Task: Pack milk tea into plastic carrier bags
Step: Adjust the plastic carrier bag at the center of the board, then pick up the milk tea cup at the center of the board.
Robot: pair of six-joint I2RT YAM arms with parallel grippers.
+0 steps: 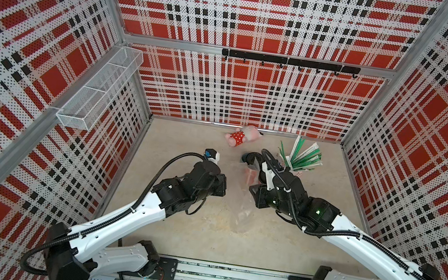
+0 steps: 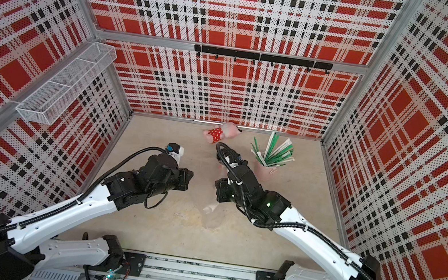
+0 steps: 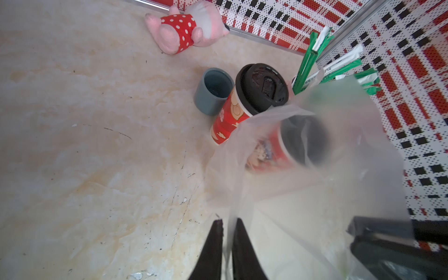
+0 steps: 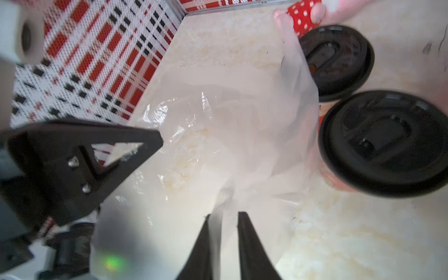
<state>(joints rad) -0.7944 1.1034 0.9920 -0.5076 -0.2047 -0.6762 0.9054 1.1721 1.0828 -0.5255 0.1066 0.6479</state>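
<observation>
Left gripper (image 3: 228, 221): closed on clear plastic bag (image 1: 239, 209), mid-frame in a top view, apparently keeping its mouth raised
Right gripper (image 4: 224, 214): jaws apart, film between, no pinch evident
Bare milk tea cup (image 3: 228, 121): upright, outside bag
Veiled milk tea cup (image 3: 274, 150): behind film; whether inside, unclear

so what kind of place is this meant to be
Looks like a staged robot test cell rather than a real shop: plaid perforated wall panels, two arms on a front rail, and drink-stand props: lidded red cups, a clear plastic bag and wrapped straws.
</observation>
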